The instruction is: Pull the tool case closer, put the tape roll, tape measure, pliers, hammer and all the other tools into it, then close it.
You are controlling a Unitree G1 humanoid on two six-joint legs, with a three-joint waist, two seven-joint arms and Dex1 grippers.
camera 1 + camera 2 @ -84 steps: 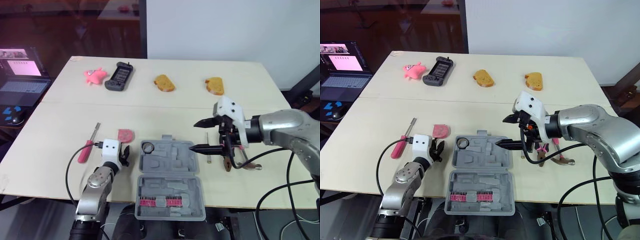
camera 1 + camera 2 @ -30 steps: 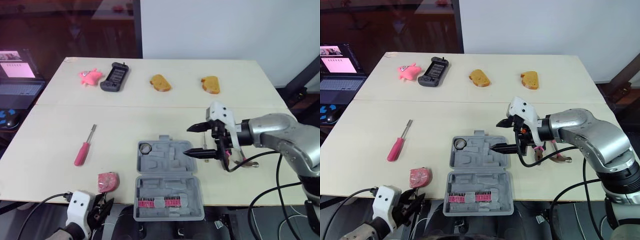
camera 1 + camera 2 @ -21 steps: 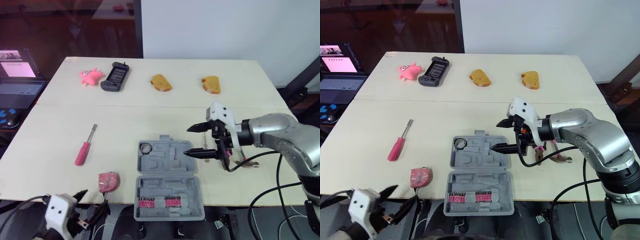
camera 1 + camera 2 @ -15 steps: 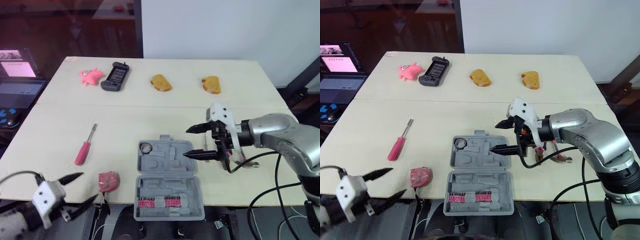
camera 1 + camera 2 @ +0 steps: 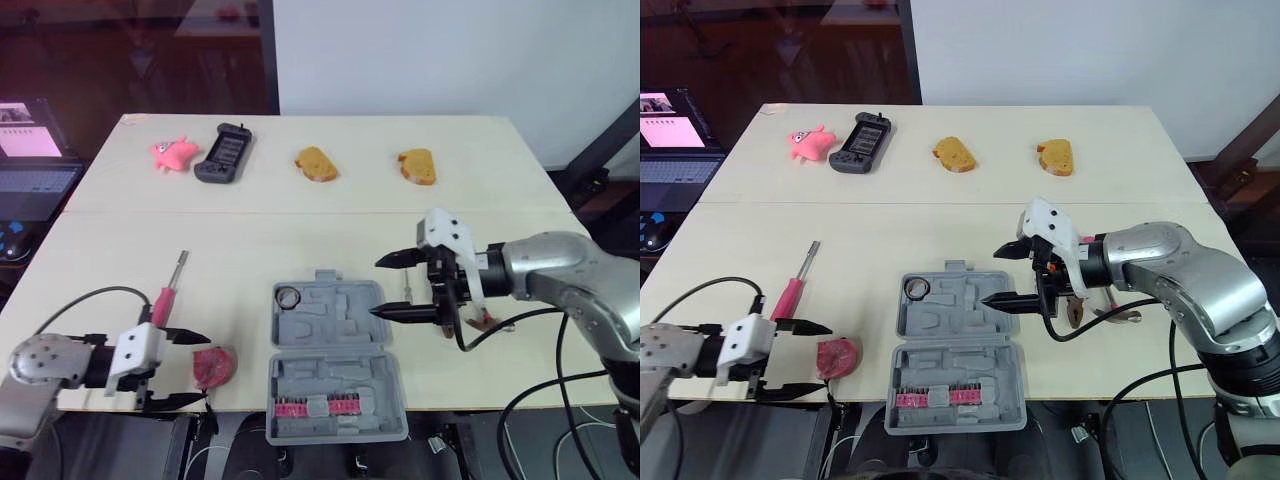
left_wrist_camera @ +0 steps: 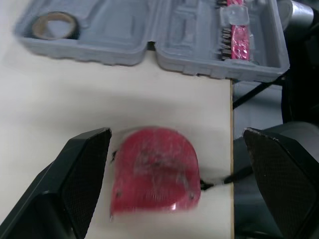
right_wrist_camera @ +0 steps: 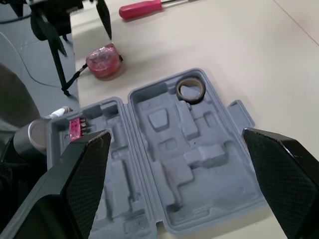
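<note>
- Lower left, the left pincer (image 5: 200,368) was spread wide, its black fingers on either side of the red tape measure (image 5: 214,367) near the bench (image 5: 300,230) front edge.
- Bottom centre, the grey tool case (image 5: 338,365) lay open and flat.
- The tape roll (image 5: 290,296) sat in the case's upper-left pocket.
- Right of centre, the right pincer (image 5: 376,287) hung wide open and empty over the case's right side.
- Behind it lay the pliers (image 5: 1077,314) and hammer (image 5: 1124,316), partly hidden.
- A red-handled screwdriver (image 5: 168,297) lay left of the case.
- Along the top edge were a pink toy (image 5: 172,153), a black controller (image 5: 221,153) and two bread pieces (image 5: 316,165).
</note>
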